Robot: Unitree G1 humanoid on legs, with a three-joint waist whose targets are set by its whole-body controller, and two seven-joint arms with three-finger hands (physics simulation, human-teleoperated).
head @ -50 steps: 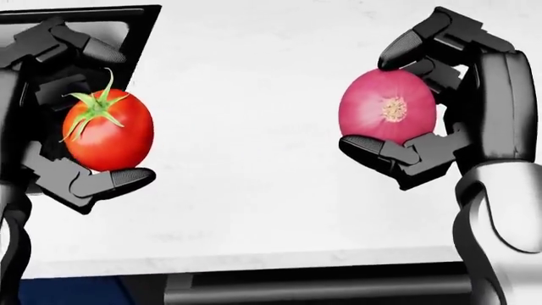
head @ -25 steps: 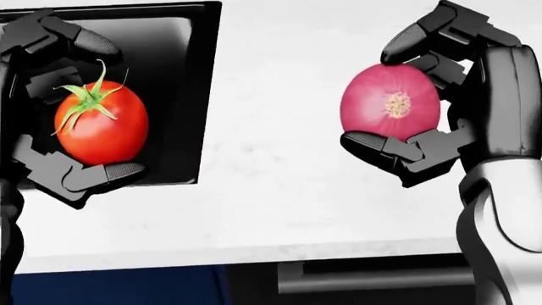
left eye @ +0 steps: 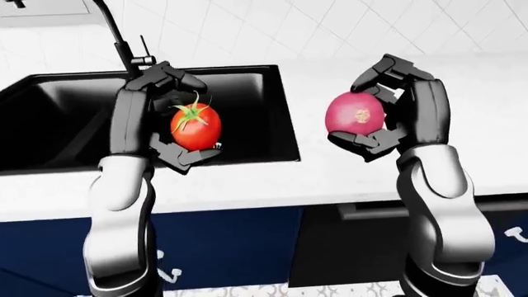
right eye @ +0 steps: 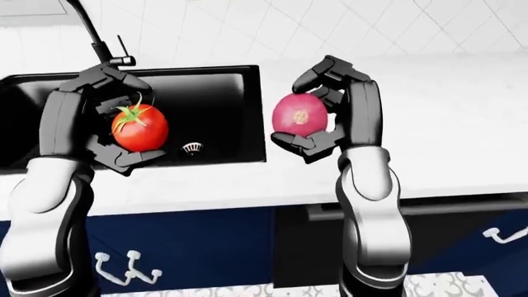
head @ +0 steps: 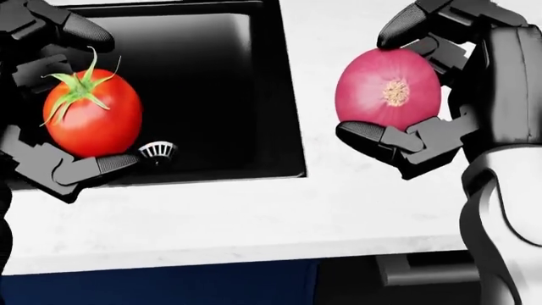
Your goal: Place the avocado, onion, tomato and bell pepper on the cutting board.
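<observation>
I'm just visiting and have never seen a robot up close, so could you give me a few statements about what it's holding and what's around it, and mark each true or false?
1. The left robot hand holds a red tomato with a green stem. True.
2. The right robot hand is empty. False: its fingers close round a reddish-purple onion.
3. A black sink is sunk into the white counter, behind the tomato in the left-eye view. True.
4. The tomato rests on the counter. False: it is held up in the air.
5. A cutting board lies beside the sink. False: none shows in these views.
</observation>
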